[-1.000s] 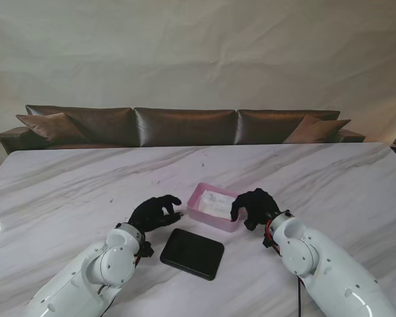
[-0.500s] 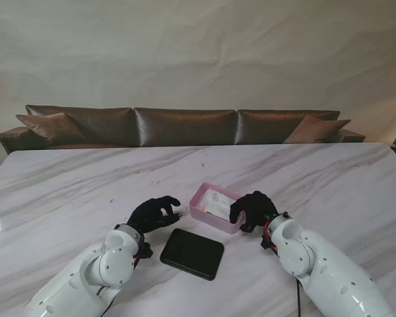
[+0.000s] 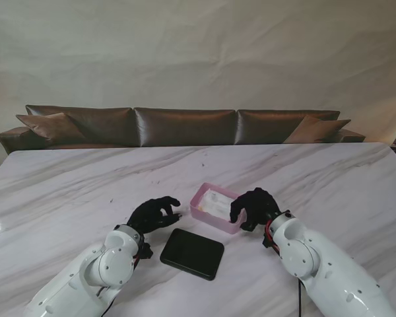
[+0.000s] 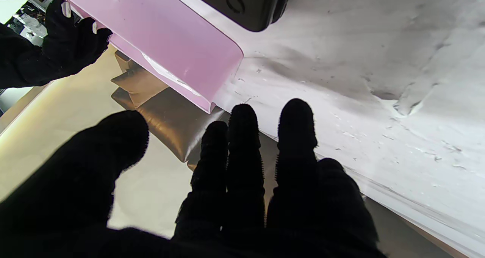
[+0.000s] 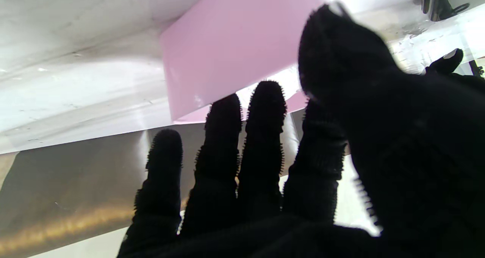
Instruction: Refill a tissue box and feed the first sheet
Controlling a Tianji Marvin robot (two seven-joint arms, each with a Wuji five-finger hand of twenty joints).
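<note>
Marble table (image 3: 66, 185) carries the pink tissue box (image 3: 214, 221), tissues loaded, between my empty spread left hand (image 3: 155, 212) and ungripping right hand (image 3: 253, 207); black lid (image 3: 192, 253) remains off, first sheet unfed

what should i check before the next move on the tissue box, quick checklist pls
1. Pink box open, top facing up: ok.
2. Tissue pack seated in the box: ok; whether it lies flat, cannot tell.
3. Black lid on the table, nearer to me than the box and apart from it: ok.
4. Right hand at the box's right end, holding nothing: ok; whether its fingers touch the wall, cannot tell.
5. Left hand open, left of the box, not touching it: ok.
6. First sheet pulled up: cannot tell.
</note>
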